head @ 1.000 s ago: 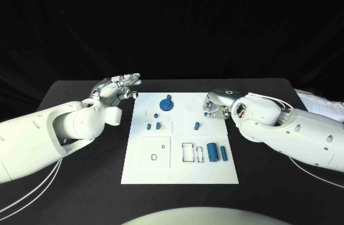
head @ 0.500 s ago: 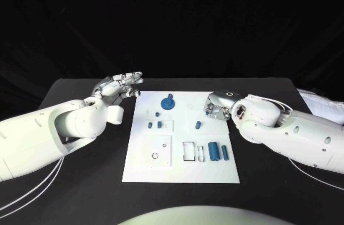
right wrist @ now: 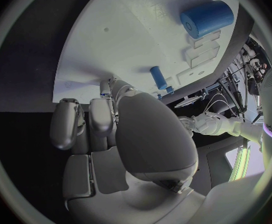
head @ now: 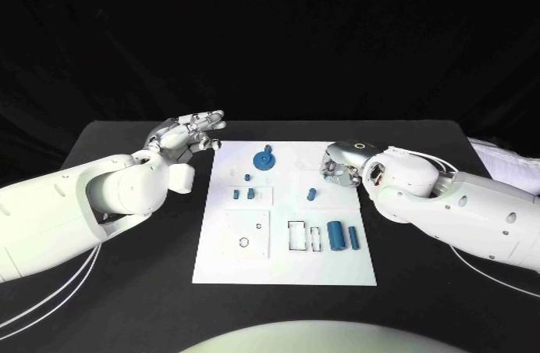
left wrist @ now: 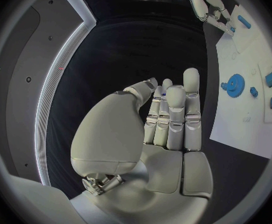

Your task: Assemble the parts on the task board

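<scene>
The white task board (head: 287,247) lies in the middle of the table. A blue gear (head: 264,162) sits near its far edge, with small blue pieces (head: 242,196) and a blue peg (head: 310,195) below it. A thick blue cylinder (head: 334,231) and a slim one (head: 352,237) lie at the right. My left hand (head: 186,134) hovers off the board's far left corner, fingers slightly bent and close together, holding nothing. My right hand (head: 341,169) sits at the board's right edge, fingers curled in beside the thumb (right wrist: 148,134), with a small blue part at its fingertips.
The black table (head: 124,146) surrounds the board, with bare room in front of it. A white cloth-like thing (head: 501,154) lies at the table's far right edge. White cables (head: 45,302) trail under my left arm.
The whole picture has shifted slightly. Both hands and the parts keep their places.
</scene>
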You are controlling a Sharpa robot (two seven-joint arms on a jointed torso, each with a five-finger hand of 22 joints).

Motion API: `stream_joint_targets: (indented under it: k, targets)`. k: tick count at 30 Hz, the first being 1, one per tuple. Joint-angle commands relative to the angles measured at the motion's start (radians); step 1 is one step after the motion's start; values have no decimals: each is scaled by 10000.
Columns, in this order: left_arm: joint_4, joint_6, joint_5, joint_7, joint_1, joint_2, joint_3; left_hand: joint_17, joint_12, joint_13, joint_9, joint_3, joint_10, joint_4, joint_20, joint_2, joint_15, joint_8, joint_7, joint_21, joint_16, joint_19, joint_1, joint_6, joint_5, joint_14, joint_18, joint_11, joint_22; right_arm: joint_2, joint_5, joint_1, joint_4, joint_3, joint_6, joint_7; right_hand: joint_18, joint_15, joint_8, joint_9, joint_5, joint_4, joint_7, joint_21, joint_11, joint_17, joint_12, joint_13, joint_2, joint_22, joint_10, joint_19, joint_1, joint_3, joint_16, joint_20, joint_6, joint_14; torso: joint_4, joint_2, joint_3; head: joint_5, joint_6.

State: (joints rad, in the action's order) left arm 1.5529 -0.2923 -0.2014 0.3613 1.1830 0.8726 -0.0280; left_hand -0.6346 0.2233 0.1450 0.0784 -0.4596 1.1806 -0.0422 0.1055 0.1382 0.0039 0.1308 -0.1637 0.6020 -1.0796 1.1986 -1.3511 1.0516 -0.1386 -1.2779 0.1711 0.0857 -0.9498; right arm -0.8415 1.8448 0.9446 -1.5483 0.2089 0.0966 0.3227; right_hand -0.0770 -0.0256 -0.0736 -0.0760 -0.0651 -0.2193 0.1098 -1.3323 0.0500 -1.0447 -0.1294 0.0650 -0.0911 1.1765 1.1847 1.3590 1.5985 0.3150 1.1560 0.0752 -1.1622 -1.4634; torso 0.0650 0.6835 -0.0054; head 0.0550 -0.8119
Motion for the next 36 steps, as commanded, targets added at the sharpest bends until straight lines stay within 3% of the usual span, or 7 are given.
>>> stream_joint_targets:
  k: [1, 5, 11, 15, 24, 31, 36]
  targets:
    - [22, 178, 52, 79, 3, -24, 7, 9, 18, 8, -10, 36, -100, -1, 12, -43, 9, 25, -3, -63, 37, -73, 19, -44, -58, 58, 106, -1, 7, 54, -82, -79, 50, -76, -494, -23, -87, -86, -28, -9, 63, 22, -9, -47, 19, 9, 72, -13, 9, 3, 60, 55, -167, 92, 9, -16, -75, -272, -2, -8, -2, -3, -8]
    - [9, 184, 60, 64, 3, -40, 7, 9, 22, 10, -11, 38, -104, 1, 12, -44, 10, 26, -3, -65, 36, -73, 17, -47, -59, 59, 106, 0, 8, 82, -44, -80, 49, -84, -216, 7, -79, -98, -53, -32, 67, 134, -31, -62, -11, 13, 82, -7, 75, 30, 173, 72, -219, 287, 13, -38, -177, -277, -5, -13, 2, -4, 5]
    - [-21, 195, 114, 50, 3, -44, 6, 18, 44, 18, -14, 48, -129, 11, 15, -48, 13, 31, -8, -77, 36, -74, 6, -60, -64, 68, 106, 4, 16, -35, 96, -81, -290, -9, 790, 214, -33, -56, -59, -56, 121, 257, -28, -187, -18, 284, 132, -9, 67, 228, 299, 190, -373, 525, -164, -8, -259, -271, 7, -12, 21, -11, -3]
    - [-63, 217, 126, 32, 2, -59, 6, -104, 90, 35, -21, 89, -179, 1, 23, -48, 24, 38, -23, -100, -44, -69, 29, -90, -65, 31, 105, 20, 29, -201, 75, -23, -548, 104, 1183, 323, -26, -50, -61, -68, 130, 308, -34, -215, -20, 296, 161, -9, 41, 267, 349, 215, -447, 622, -153, 6, -295, -283, -17, -28, -16, 13, 32]
    - [-102, 271, 132, -1, -4, -110, -3, -204, 152, 57, -25, 134, -226, -9, 29, -57, 28, 55, -27, -55, -143, -14, 49, -111, -64, -41, 98, 23, 3, -527, -118, 55, -1010, 263, 1368, 310, -24, -50, -67, -88, 159, 329, -59, -229, -30, 322, 213, -11, -11, 285, 415, 225, -625, 716, -149, 13, -349, -289, -25, -20, -10, -23, 48]
    - [-104, 295, 133, -17, -11, -132, -7, -196, 161, 60, -26, 143, -235, -13, 30, -57, 29, 57, -28, -67, -144, -14, 55, -115, -63, -41, 99, 24, 12, -597, -393, 66, -1502, 292, 1370, 268, -25, -49, -65, -92, 160, 330, -61, -229, -27, 330, 229, -12, -27, 285, 433, 225, -677, 739, -149, 13, -357, -289, -2, -17, -11, -62, 72]
    - [-108, 307, 133, -22, -18, -165, -8, -196, 161, 60, -26, 143, -235, -13, 30, -57, 29, 57, -28, -67, -144, -14, 55, -115, -63, -41, 99, 24, 12, -451, -639, -12, -2038, 290, 1316, 146, -24, -46, -62, -94, 155, 338, -55, -233, -22, 326, 237, -12, -20, 292, 442, 228, -689, 763, -143, 14, -358, -289, 7, -13, -25, -176, 81]
